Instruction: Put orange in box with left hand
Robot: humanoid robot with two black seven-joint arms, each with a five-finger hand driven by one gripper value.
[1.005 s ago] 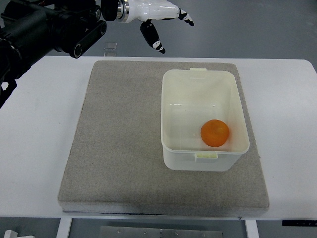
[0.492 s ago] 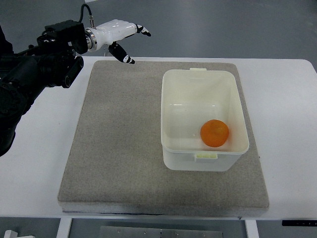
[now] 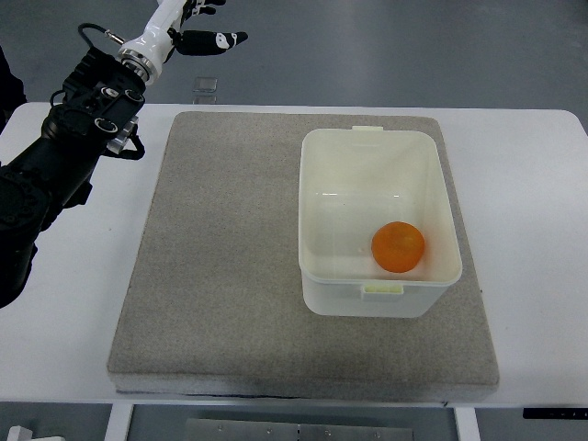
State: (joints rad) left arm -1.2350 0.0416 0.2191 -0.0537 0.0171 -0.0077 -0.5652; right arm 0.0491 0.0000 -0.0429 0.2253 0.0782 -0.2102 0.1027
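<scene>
Fingers (image 3: 223, 39) loose and spread, gripping nothing, on a left hand (image 3: 188, 28) now drawn back up to the top-left corner, partly cut by the picture's edge, well apart from the box (image 3: 378, 156), as it already was a second ago (black arm trailing down the left side over the white table (image 3: 73, 276)). Orange (image 3: 398, 246) unmoved over that same second, resting on the box floor in the near right corner, box itself square on the grey mat (image 3: 220, 266). Looks like a finished placement, with only the arm's retreat to complete.

white table (image 3: 528, 184), grey mat (image 3: 220, 266), grey floor (image 3: 413, 55)
</scene>
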